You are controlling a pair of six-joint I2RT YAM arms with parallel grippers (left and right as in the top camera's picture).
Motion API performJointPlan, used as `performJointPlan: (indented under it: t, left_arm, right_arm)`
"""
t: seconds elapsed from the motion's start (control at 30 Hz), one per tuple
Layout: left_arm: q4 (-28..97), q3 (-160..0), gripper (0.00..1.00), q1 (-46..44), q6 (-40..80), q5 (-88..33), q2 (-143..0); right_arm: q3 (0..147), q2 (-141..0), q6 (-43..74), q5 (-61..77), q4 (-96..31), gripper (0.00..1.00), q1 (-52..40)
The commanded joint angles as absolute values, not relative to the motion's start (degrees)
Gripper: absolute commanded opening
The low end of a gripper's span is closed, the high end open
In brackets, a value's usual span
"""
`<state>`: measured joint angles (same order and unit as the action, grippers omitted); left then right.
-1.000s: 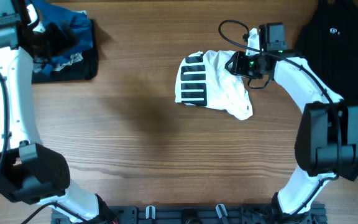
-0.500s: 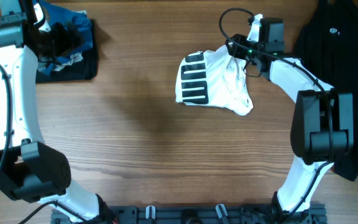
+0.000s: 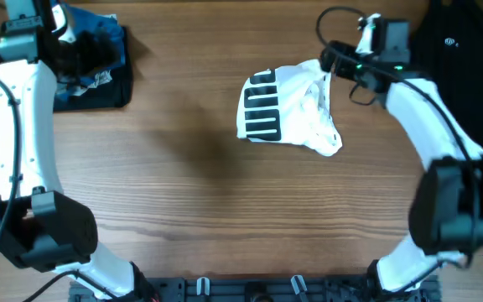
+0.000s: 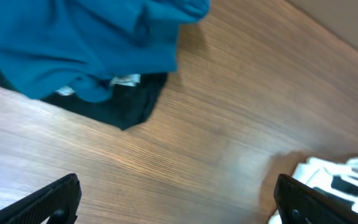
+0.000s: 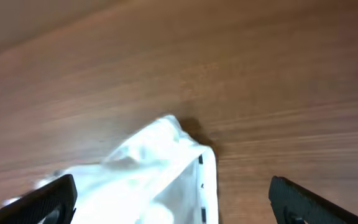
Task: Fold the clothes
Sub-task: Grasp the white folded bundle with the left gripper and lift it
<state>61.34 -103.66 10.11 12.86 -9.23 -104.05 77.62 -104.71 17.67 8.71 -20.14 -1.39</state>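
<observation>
The white T-shirt (image 3: pixel 296 113) lies bunched on the table right of centre, its black bar print (image 3: pixel 261 105) facing up on its left side. My right gripper (image 3: pixel 327 60) hovers at the shirt's upper right corner. It is open wide, and the right wrist view shows the white T-shirt (image 5: pixel 160 177) below its spread fingers (image 5: pixel 294 200), with nothing clamped. My left gripper (image 3: pixel 86 52) is open over the blue shirt (image 3: pixel 99 33), which sits on a black garment (image 3: pixel 99 88) at the far left. The left wrist view shows the blue shirt (image 4: pixel 86 43), the black garment (image 4: pixel 126 106) and bare wood between the fingers (image 4: pixel 51 200).
Another black garment (image 3: pixel 459 42) lies at the table's far right corner, behind my right arm. Wooden tabletop (image 3: pixel 191 193) stretches across the middle and the front. A rack of clips (image 3: pixel 250 289) runs along the front edge.
My right gripper has opened, let go of the white T-shirt's upper right corner and drawn back to the right. The left arm has hardly moved.
</observation>
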Motion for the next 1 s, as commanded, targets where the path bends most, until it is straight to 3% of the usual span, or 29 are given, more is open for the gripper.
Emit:
performJointPlan:
  t: [0.0,0.23,0.4,0.67,0.97]
  left_arm:
    - [60.47,-102.04,1.0,2.17,6.28,-16.1,-107.13]
    - [46.24,-101.89,1.0,-25.61,-0.56,-17.39,-122.52]
    - [38.52,-101.89,1.0,-35.35,0.45,-14.31,-126.98]
    - [43.83,-101.89,1.0,-32.62,-2.98,3.22,-131.83]
    - [58.08,-101.89,1.0,-17.21,-17.89,19.31,-131.66]
  right_arm:
    - [78.43,-102.56,16.8,11.22,-23.18,1.0,3.31]
    - [78.37,-102.56,16.53,12.08,-28.21,1.0,7.73]
    - [78.32,-102.65,16.62,12.08,-28.56,1.0,7.31]
    - [78.3,-102.65,16.62,12.08,-30.13,1.0,6.92]
    - [78.3,-102.65,16.69,12.08,-30.0,1.0,6.92]
